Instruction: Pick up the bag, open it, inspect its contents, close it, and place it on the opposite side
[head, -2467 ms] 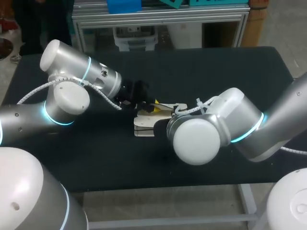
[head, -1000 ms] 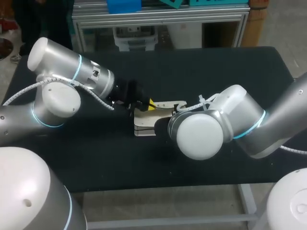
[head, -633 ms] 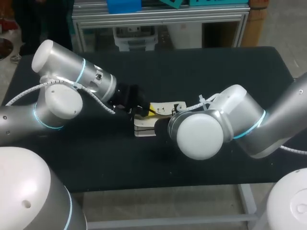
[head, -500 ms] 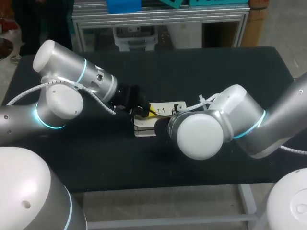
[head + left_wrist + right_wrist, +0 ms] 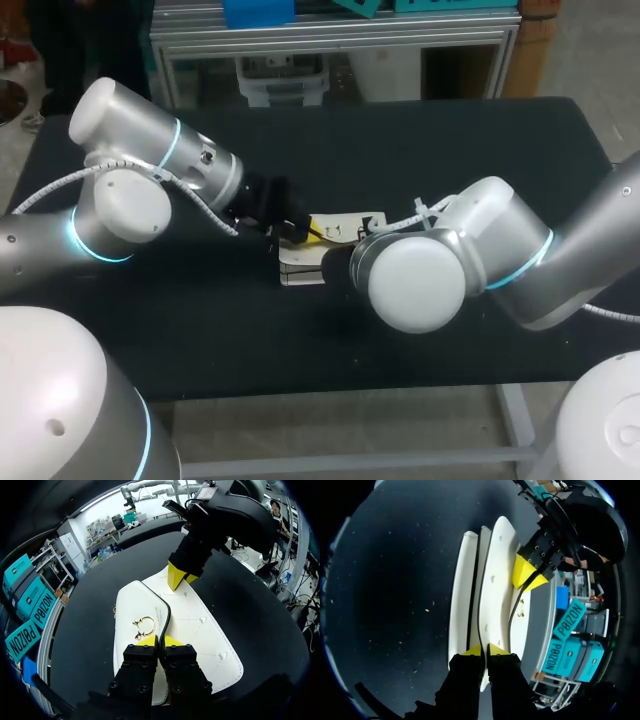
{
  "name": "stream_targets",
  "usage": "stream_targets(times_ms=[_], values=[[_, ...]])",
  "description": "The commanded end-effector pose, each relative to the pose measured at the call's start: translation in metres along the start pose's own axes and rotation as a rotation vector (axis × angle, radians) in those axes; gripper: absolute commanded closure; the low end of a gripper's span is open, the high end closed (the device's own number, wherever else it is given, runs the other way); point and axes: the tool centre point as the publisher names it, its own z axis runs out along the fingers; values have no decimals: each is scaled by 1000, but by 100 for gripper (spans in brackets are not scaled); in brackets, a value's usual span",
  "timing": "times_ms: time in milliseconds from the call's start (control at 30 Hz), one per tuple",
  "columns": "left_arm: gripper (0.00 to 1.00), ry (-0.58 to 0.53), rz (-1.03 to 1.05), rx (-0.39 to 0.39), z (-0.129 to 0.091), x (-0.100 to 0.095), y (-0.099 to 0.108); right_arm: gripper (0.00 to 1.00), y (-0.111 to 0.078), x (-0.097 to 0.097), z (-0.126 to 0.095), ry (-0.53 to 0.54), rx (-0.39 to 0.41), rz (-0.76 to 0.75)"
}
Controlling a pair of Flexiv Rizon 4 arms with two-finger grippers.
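White bag [image 5: 300, 266] at table [image 5: 450, 150] centre, well off every edge | left gripper [image 5: 159, 641] pinched on flap rim | right gripper [image 5: 481, 650] clamped on opposite end | arms flank it closely both sides.

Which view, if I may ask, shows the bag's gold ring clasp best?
Left wrist view: the gold ring clasp lies face-up on the bag, ahead of the left pincer. The right wrist view catches a sliver; in the head view it is too small.
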Motion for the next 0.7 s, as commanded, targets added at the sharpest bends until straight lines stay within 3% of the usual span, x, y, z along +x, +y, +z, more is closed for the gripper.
stream_targets(times_ms=[33,700], values=[[100,11,11,2,-1,2,9,100,-3,4,3,-435,-10,0],[100,-2,15,-104,18,-7,1,100,-3,4,3,-435,-10,0]])
